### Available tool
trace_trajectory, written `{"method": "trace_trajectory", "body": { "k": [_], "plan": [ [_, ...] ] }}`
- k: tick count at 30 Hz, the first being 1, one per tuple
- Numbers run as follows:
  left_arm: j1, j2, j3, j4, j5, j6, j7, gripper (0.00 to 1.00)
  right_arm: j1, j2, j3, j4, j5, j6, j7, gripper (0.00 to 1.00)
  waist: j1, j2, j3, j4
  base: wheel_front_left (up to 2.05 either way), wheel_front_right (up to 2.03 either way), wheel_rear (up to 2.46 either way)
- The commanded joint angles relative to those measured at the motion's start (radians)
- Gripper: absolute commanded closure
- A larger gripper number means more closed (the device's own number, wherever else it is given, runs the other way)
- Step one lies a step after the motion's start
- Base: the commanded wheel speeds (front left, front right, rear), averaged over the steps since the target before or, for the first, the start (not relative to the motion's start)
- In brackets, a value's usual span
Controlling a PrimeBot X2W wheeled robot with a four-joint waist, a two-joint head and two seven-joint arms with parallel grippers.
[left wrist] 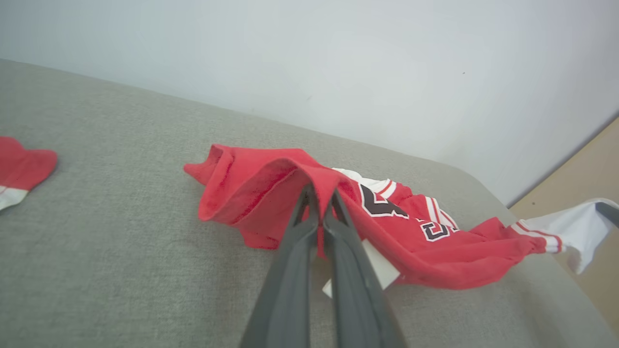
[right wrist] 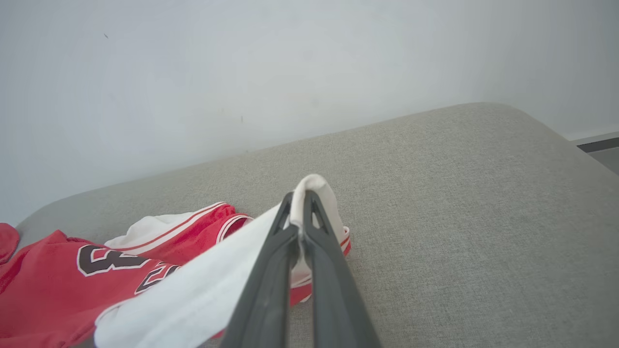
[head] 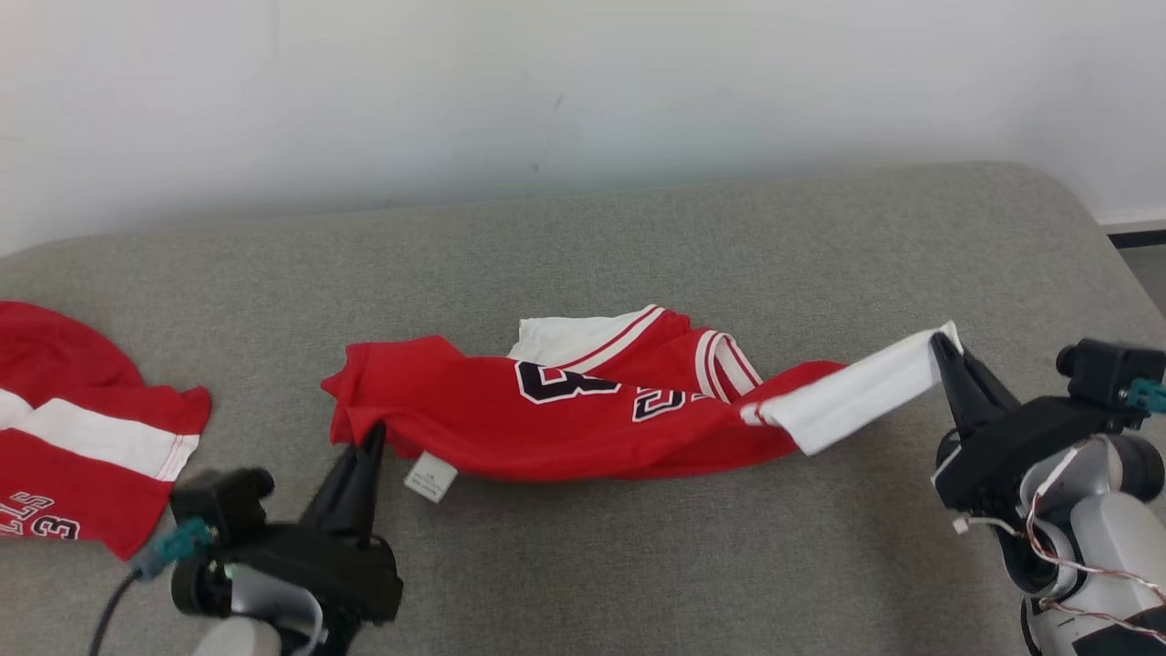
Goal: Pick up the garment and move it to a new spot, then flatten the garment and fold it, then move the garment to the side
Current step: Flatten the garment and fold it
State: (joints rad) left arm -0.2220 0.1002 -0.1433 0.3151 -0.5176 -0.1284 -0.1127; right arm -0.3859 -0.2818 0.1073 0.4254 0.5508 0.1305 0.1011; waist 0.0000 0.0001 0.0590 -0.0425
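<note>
— Left gripper [head: 372, 439], lower left of the head view: what is it doing?
— Clenched on the red edge of the garment [head: 565, 415], just beside the white label [head: 430, 476]. Right gripper [head: 944, 346], at the right edge, is pinched tight on the white end, which hangs lifted off the cushion [head: 692, 246].
— So which step?
— The pick-up, I'd judge, at its very start. Both ends are gripped, while the middle sags crumpled across the centre of the frame, resting on the cushion.
— Next?
— Probably raise both arms together, spread wide, so the cloth hangs taut and clears the surface before it is carried. Either thin pinch could slip.
— Anything in the way?
— Another red shirt [head: 82, 428] lies at the left edge, well apart. Steer clear of it.
— Surface and room?
— Grey woven cushion with rounded corners; soft, so the cloth may drag. White wall [head: 547, 82] across the top, and a strip of floor [head: 1150, 273] at far right.
</note>
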Motion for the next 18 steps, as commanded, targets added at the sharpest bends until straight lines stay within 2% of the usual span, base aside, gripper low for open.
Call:
{"method": "trace_trajectory", "body": {
  "k": [1, 9, 14, 18],
  "plan": [
    [-0.042, 0.024, -0.003, -0.019, -0.015, -0.001, 0.025, 1.0, -0.016, -0.005, -0.002, -0.035, 0.016, 0.0, 0.015, 1.0, 0.0, -0.0001, 0.006, -0.016, 0.0, 0.0, 0.0],
    [-0.301, 0.109, -0.003, -0.084, -0.115, -0.001, 0.161, 1.0, -0.23, 0.006, 0.048, -0.208, 0.079, 0.0, 0.14, 1.0, 0.0, -0.0001, 0.045, -0.064, 0.0, 0.0, 0.0],
    [-0.458, 0.141, 0.039, -0.067, -0.179, 0.001, 0.208, 1.0, -0.405, 0.012, 0.078, -0.208, 0.104, 0.0, 0.193, 1.0, 0.0, -0.0001, 0.061, -0.08, 0.0, 0.0, 0.0],
    [-0.567, 0.153, 0.065, -0.039, -0.199, 0.012, 0.234, 1.0, -0.554, 0.02, 0.088, -0.144, 0.098, 0.0, 0.191, 1.0, 0.0, -0.0001, 0.094, -0.092, 0.0, 0.0, 0.0]
  ]
}}
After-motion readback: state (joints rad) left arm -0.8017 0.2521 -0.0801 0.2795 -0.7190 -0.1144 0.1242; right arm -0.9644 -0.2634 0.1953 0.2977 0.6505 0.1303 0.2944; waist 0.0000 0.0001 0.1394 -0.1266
